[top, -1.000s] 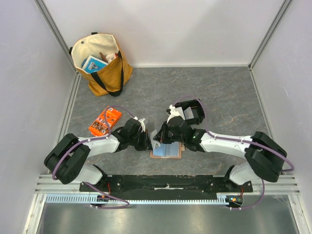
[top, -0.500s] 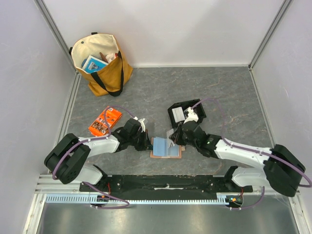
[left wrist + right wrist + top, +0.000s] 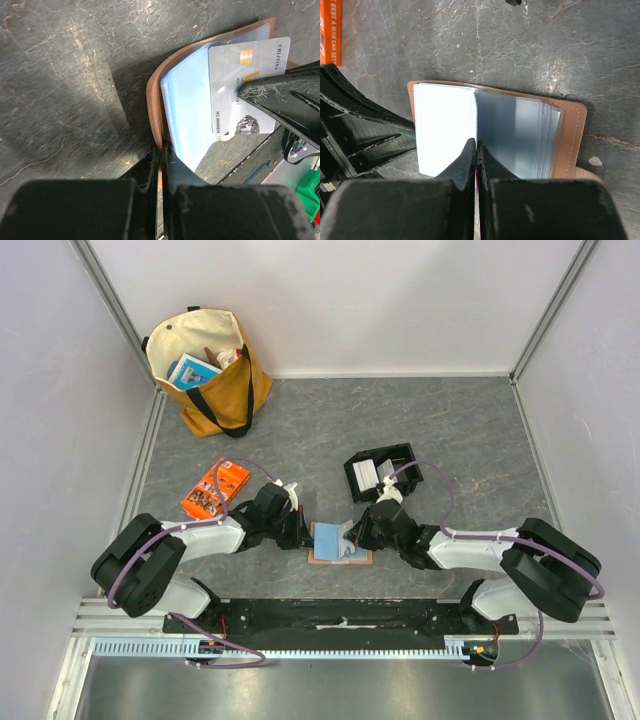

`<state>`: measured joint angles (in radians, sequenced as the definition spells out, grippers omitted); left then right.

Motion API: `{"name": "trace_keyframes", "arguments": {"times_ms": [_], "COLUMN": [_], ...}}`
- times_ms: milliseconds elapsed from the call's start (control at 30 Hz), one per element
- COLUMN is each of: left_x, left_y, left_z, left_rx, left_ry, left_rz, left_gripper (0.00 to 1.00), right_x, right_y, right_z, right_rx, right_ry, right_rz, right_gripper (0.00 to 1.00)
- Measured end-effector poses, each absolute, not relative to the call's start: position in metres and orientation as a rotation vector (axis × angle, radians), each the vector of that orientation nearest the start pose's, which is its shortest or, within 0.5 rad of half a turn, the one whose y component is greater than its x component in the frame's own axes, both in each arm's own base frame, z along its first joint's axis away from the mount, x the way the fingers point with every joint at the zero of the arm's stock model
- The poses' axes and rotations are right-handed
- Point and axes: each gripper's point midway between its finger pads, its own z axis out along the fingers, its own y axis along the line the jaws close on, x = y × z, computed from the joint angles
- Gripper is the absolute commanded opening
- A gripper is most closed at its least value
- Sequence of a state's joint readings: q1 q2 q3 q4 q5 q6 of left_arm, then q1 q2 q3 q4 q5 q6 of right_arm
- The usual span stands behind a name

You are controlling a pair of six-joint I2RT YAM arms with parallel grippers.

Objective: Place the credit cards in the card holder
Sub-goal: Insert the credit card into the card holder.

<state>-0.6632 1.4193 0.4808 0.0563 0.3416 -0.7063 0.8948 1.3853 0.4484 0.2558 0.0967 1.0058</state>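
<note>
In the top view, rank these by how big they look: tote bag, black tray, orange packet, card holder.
1. tote bag, by far the largest
2. black tray
3. orange packet and card holder look about alike. The card holder is partly covered, so they are not ranked against each other.

The left gripper (image 3: 161,150) pinches the card holder's (image 3: 182,100) edge; a white credit card (image 3: 232,85) overlaps its blue inner face.

credit card (image 3: 225,100) printed "NO 8888…", orange packet (image 3: 330,30) reading "A MAN CAN GET"
</note>
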Motion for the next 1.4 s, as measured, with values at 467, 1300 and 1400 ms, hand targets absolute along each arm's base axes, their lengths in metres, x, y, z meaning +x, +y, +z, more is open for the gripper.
{"name": "trace_keyframes", "arguments": {"times_ms": [467,1300,1400], "left_x": [0.181,0.181,0.181], "left_y": [-0.249,-0.249,-0.249], "left_z": [0.014,0.014,0.014], "left_rx": [0.101,0.085,0.085], "left_ry": [2.660,2.663,2.663], "left_rz": [-0.960,-0.964,-0.964], "left_gripper": [0.02,0.02,0.02], "right_x": [0.202,0.198,0.199], "right_y": [0.288,0.303,0.305], "right_z": [0.028,0.021,0.021], "right_rx": [0.323,0.397,0.390], "right_ry": [2.371,2.362,2.378], "right_rz": [0.988,1.145,1.130], "right_gripper": [0.00,0.07,0.24]}}
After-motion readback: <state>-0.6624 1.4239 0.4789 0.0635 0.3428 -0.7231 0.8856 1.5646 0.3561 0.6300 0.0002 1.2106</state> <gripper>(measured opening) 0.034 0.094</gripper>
